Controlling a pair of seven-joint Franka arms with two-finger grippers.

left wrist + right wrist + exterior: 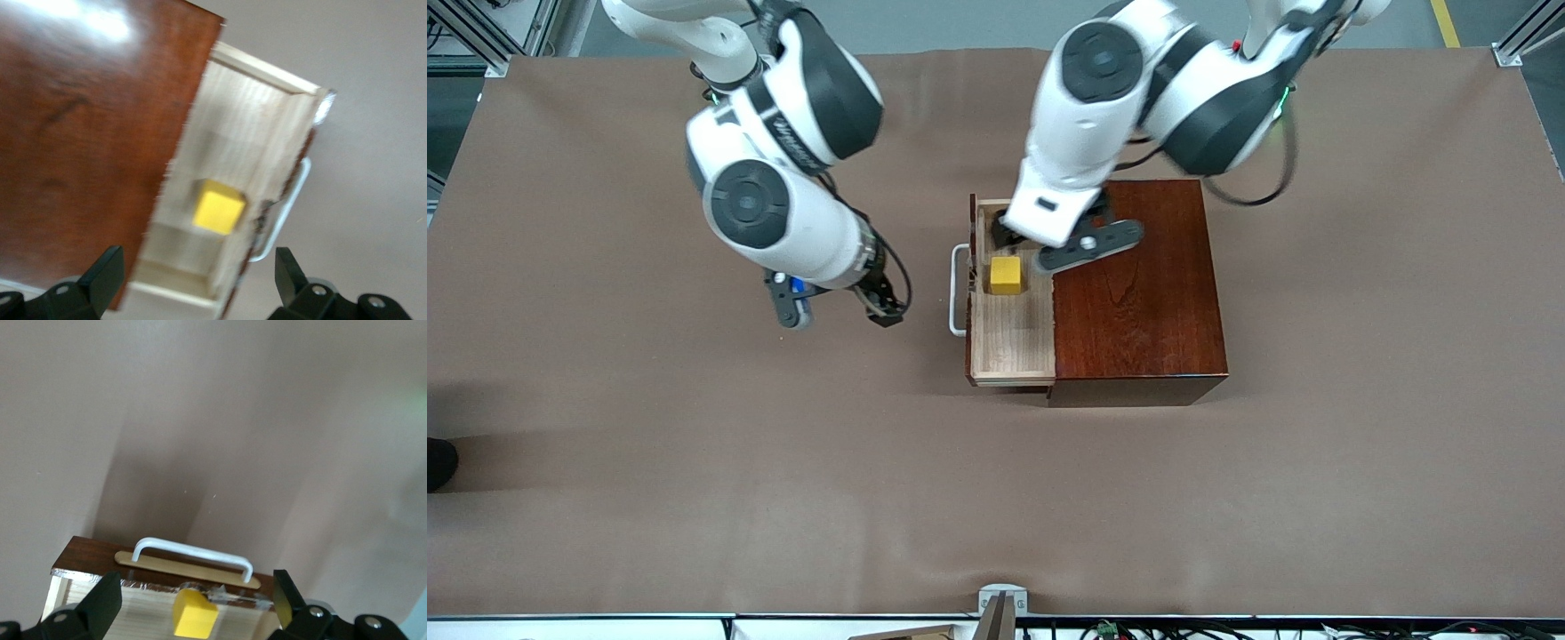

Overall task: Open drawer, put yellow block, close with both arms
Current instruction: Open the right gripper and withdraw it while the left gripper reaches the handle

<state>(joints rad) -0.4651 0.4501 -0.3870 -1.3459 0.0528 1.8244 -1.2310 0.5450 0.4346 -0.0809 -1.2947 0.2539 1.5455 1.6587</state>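
The drawer is pulled out of the mahogany box toward the right arm's end, with its white handle outermost. The yellow block lies in the tray, close to the drawer front. It shows in the left wrist view and in the right wrist view. My left gripper hangs open and empty over the tray's farther end, above the block's level. My right gripper is open and empty over the table beside the handle.
The brown table cloth spreads round the box on all sides. The left arm's wrist overhangs the box top. A dark object sits at the table's edge at the right arm's end.
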